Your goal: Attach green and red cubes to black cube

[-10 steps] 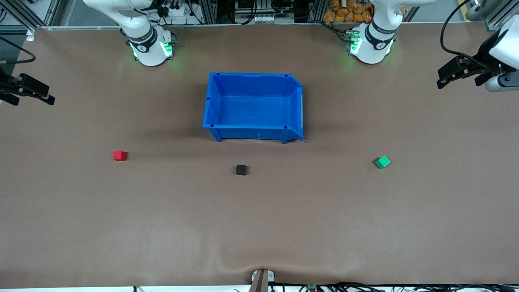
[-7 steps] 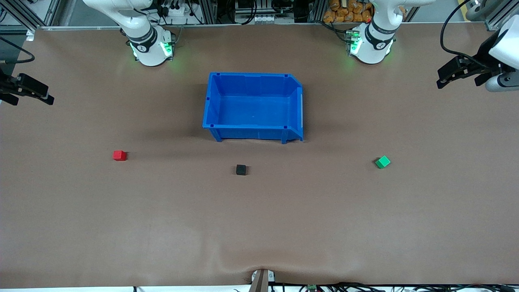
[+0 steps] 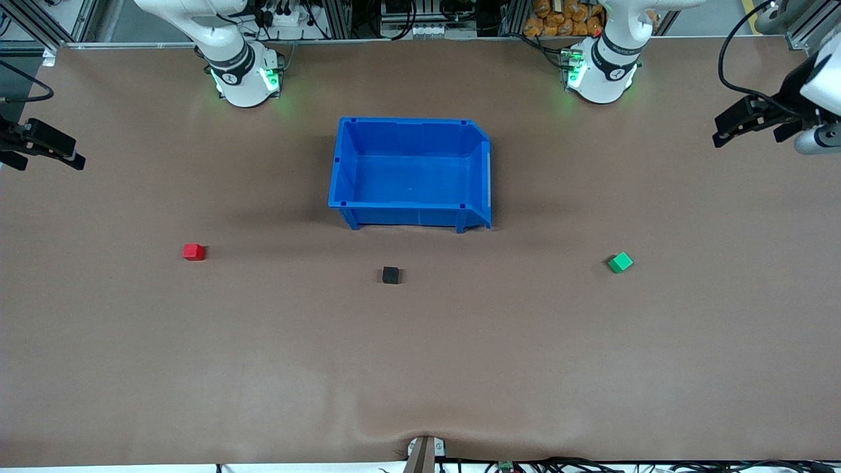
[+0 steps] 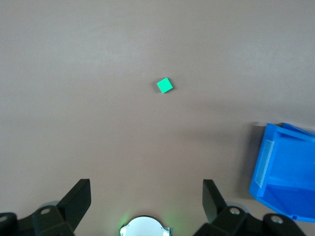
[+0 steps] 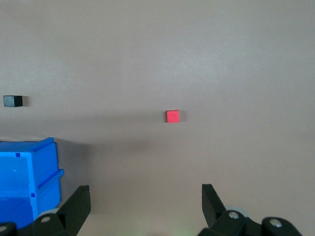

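The black cube (image 3: 391,275) sits on the table, nearer the front camera than the blue bin. The red cube (image 3: 193,251) lies toward the right arm's end; it also shows in the right wrist view (image 5: 172,116), as does the black cube (image 5: 13,101). The green cube (image 3: 619,263) lies toward the left arm's end and shows in the left wrist view (image 4: 165,85). My left gripper (image 3: 747,136) hangs open and empty above its end of the table, jaws wide (image 4: 146,189). My right gripper (image 3: 54,162) hangs open and empty above its end (image 5: 146,194).
An empty blue bin (image 3: 341,164) stands mid-table between the arm bases; its corner shows in the left wrist view (image 4: 275,162) and the right wrist view (image 5: 44,162). Brown table surface spreads all around the cubes.
My left gripper has drifted slightly outward toward its end of the table. My right gripper has hardly moved. The cubes have not moved.
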You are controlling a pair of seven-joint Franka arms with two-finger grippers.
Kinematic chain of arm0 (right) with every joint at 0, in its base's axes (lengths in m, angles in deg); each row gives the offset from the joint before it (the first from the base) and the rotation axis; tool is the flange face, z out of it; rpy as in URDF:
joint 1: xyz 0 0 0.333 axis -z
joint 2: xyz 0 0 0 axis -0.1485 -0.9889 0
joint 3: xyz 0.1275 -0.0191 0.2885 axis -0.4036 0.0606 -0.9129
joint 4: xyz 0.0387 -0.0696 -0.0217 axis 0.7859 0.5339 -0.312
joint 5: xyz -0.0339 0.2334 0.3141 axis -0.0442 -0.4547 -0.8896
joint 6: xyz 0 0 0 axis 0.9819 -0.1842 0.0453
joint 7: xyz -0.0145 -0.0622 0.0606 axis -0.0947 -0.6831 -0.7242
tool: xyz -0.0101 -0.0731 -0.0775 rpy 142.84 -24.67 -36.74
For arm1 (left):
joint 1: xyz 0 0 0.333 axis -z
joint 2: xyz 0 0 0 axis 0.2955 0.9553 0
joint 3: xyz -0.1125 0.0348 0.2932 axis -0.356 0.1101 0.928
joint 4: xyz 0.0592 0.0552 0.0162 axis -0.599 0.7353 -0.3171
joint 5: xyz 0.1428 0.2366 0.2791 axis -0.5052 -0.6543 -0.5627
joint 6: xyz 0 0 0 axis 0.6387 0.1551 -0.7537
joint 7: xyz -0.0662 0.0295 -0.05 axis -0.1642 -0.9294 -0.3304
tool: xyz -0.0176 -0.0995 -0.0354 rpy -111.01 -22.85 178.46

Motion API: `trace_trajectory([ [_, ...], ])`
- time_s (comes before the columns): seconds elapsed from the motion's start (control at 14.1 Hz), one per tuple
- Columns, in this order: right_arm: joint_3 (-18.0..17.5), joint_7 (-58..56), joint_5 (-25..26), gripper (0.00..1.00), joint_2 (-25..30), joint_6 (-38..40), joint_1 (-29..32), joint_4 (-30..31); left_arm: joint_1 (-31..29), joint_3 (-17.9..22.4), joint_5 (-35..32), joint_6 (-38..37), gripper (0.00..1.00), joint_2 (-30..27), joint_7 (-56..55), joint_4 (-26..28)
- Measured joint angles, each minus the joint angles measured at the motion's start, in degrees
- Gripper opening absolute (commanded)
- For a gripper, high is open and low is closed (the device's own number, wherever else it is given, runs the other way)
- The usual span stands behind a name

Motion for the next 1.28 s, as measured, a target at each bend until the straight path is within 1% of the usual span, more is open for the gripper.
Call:
trace_trajectory([
  [0.14,0.0,0.0,0.0,1.00,0.0,0.0,0.0,0.0,-0.9,0.1,0.0,-0.1,1.00,0.9,0.2,0.0],
  [1.0,0.1,0.0,0.0,1.00,0.0,0.0,0.0,-0.1,-0.5,-0.2,0.0,0.4,1.00,5.3,0.2,0.0],
  [1.28,0.2,0.0,0.0,1.00,0.0,0.0,1.3,-0.8,-0.3,-0.4,0.0,1.6,1.00,7.5,0.2,0.0],
])
